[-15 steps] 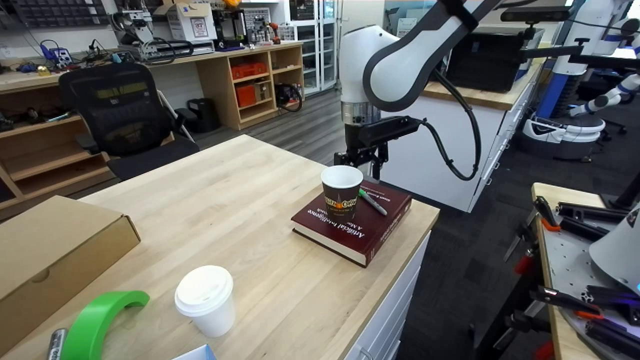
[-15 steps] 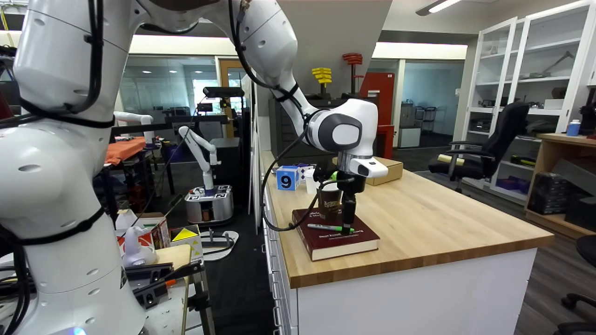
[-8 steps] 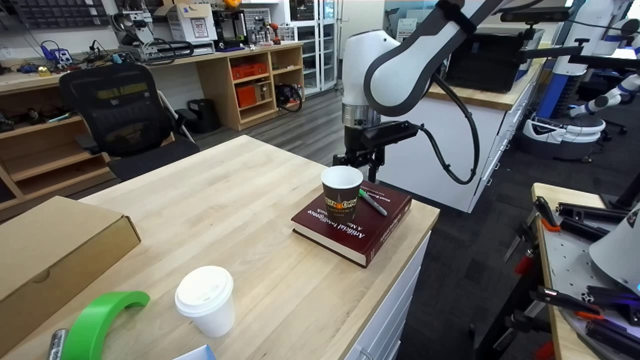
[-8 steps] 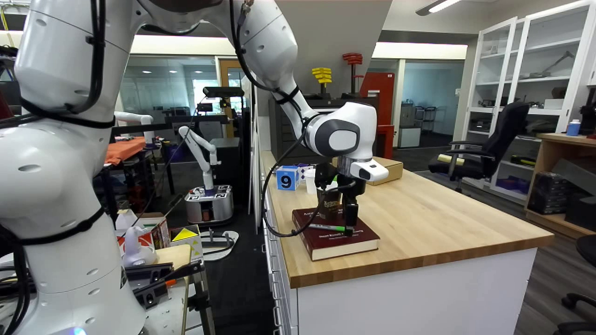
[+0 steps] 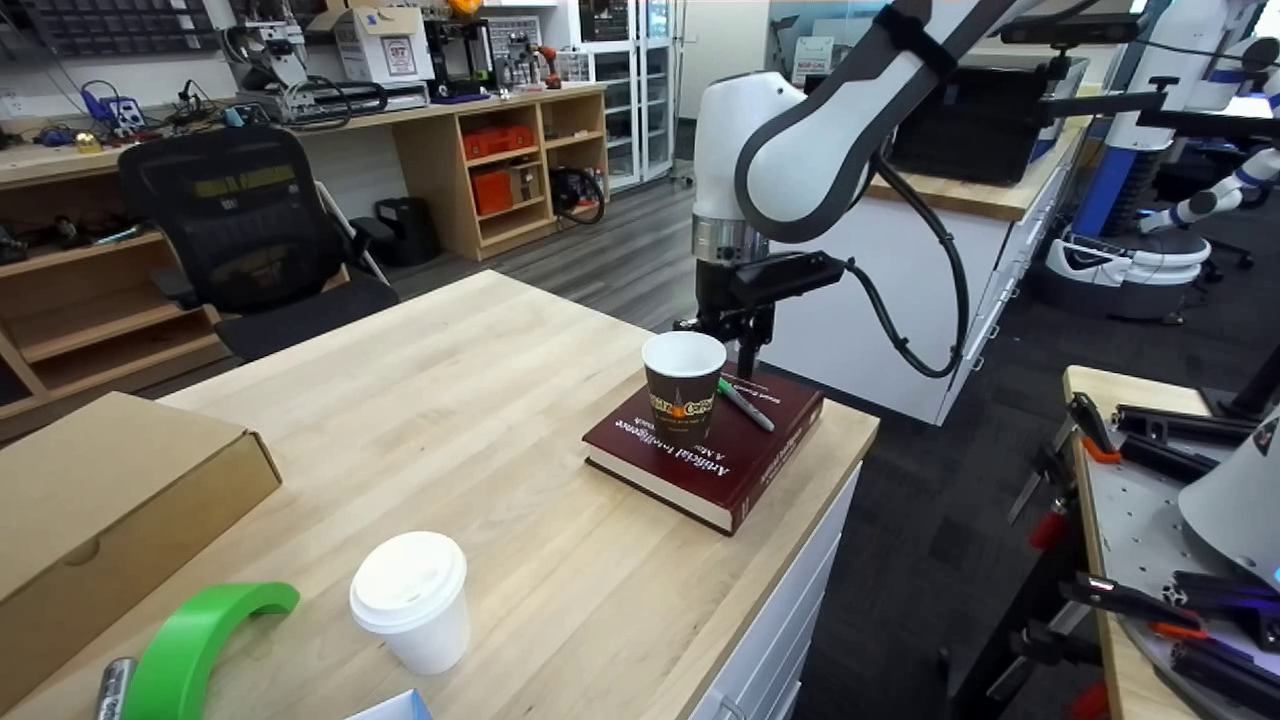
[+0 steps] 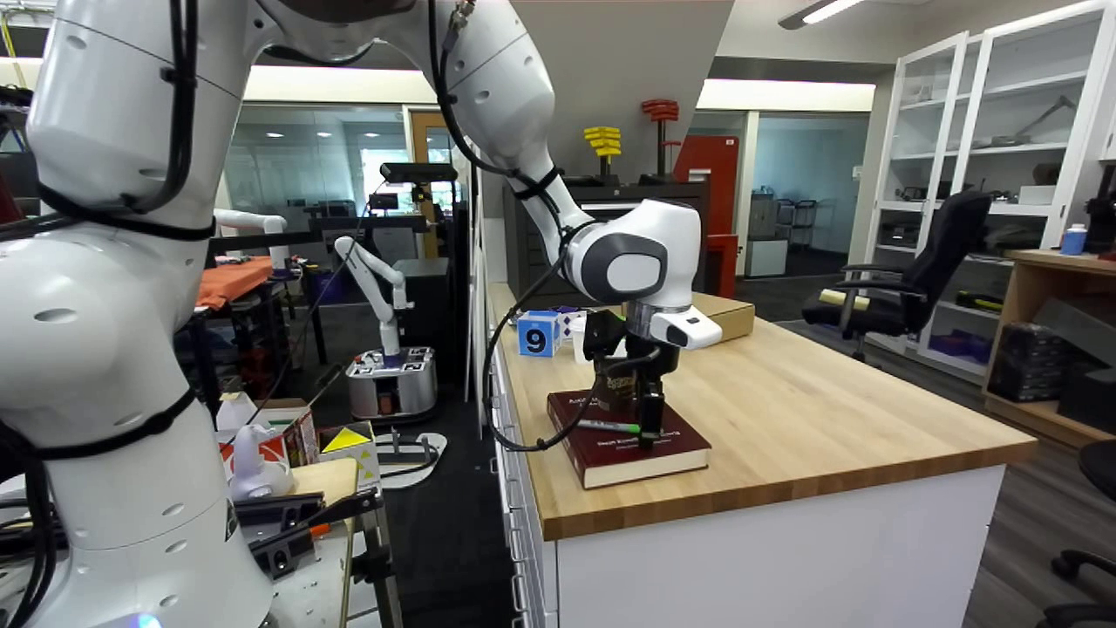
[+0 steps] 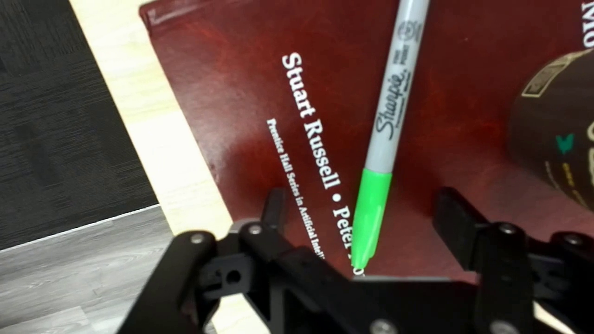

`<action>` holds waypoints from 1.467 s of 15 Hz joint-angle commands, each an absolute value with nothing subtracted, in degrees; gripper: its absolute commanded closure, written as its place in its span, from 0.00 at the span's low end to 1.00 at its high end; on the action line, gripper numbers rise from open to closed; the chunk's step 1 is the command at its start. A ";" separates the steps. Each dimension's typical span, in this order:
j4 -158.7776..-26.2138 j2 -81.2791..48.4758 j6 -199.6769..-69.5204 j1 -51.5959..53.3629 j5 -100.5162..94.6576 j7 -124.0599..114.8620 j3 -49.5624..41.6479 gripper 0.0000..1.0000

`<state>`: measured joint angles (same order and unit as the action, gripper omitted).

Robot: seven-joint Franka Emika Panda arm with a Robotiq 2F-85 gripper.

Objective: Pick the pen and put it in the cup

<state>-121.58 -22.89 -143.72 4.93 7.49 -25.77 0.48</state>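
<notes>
The pen (image 7: 387, 134) lies on the dark red book (image 7: 246, 93). In my wrist view, its long axis slants slightly from top to bottom, green cap (image 7: 371, 213) pointing down into my spread gripper (image 7: 361, 207); the brown cup (image 7: 552, 127) stands rightward, on the book.

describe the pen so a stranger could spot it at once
Near a corner of the wooden table lies a dark red book. On it, beside the brown cup, lies the pen. Unlike the cup, it's slim and grey, marked "Sharpie", with a bright green cap.
</notes>
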 commanded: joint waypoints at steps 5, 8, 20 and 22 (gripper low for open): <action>-124.60 -18.77 -145.13 4.63 8.92 -23.03 0.63 0.74; -125.28 -18.35 -145.75 3.98 10.47 -21.37 1.15 0.93; -126.66 -16.10 -143.07 4.07 8.65 -18.24 -0.06 0.16; -124.90 -16.85 -141.58 4.55 7.66 -16.98 0.24 0.03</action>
<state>-124.77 -18.50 -143.85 4.39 9.32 -18.97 -0.13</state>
